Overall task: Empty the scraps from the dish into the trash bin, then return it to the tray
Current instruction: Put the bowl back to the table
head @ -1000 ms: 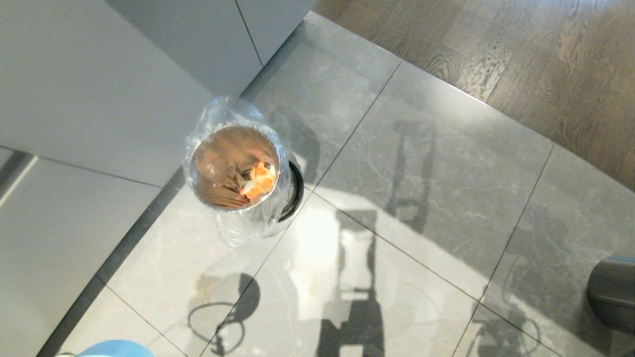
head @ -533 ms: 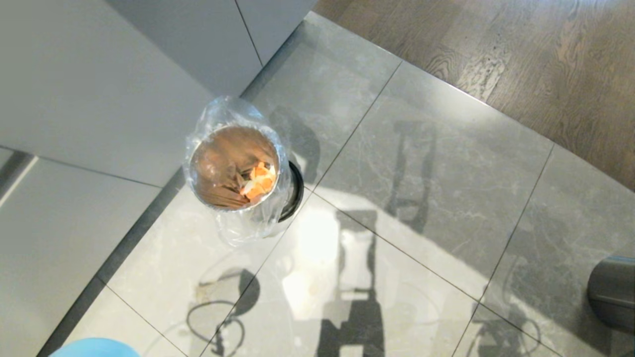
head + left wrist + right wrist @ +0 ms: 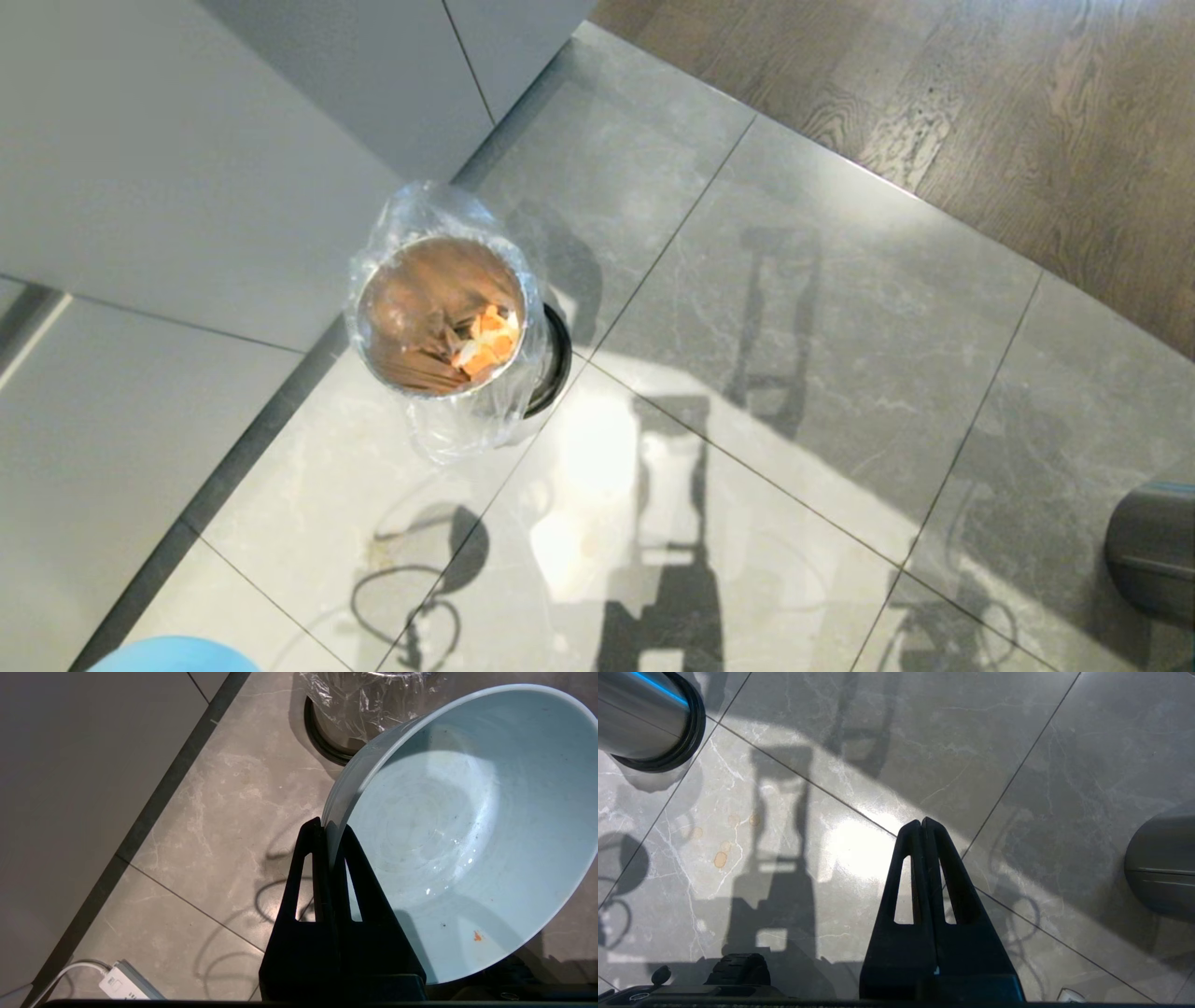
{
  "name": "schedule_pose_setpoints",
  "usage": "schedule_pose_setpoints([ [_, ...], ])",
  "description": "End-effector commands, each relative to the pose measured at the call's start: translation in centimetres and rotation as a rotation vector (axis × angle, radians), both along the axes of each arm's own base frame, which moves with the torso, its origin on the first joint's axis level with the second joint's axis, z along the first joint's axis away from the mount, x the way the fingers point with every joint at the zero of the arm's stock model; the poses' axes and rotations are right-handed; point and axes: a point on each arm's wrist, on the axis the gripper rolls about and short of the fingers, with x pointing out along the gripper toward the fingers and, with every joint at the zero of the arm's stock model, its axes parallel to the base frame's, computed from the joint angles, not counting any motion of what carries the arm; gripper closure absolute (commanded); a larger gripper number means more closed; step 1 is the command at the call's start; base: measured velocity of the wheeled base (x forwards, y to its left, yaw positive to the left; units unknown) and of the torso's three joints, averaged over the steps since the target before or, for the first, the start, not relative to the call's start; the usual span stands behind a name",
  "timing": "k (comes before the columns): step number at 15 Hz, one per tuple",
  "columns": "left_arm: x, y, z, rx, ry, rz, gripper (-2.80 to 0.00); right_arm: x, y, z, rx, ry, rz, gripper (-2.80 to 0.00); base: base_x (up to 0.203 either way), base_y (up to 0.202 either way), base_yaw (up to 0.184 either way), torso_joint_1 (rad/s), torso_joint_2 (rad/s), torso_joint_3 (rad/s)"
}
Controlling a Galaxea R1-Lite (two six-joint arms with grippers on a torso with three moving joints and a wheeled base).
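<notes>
Head view, left to right. A sliver of the dish, pale blue, shows at the lower left edge of the frame. Beyond it, beside the grey cabinet fronts, stands the trash bin, a steel cylinder lined with a crinkled clear plastic bag and set on a black ring base. The scraps, orange and yellow pieces, lie inside the bin against the side of its opening nearest the black base rim. The grey tiled floor carries the robot's shadow. At the far right edge a part of a larger dark grey bin is visible, well apart from the steel bin. The tray appears in no view.

Left wrist view. The left gripper is clamped on the rim of the dish, one finger on each side of the wall. The dish is tilted, its pale inside facing the camera; it holds no scraps, only a small orange smear and a few specks. The bin's base lies just beyond the dish. A white power strip rests on the floor.

Right wrist view. The right gripper hangs over bare floor, fingers pressed together, holding nothing.
</notes>
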Motion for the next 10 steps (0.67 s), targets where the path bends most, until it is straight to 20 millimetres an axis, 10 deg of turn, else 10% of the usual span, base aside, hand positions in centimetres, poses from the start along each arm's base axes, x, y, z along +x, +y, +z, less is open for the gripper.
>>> schedule_pose_setpoints([
  [1, 0.0, 0.0, 0.01, 0.0, -0.001, -0.001, 0.0, -0.01, 0.0, 0.0, 0.0, 0.0, 0.0, 0.0, 0.0, 0.0, 0.0, 0.0, 0.0, 0.0],
  [10, 0.0, 0.0, 0.01, 0.0, -0.001, 0.001, 0.0, -0.01, 0.0, 0.01, 0.0, -0.001, 0.0, 0.0, 0.0, 0.0, 0.0, 0.0, 0.0, 0.0],
])
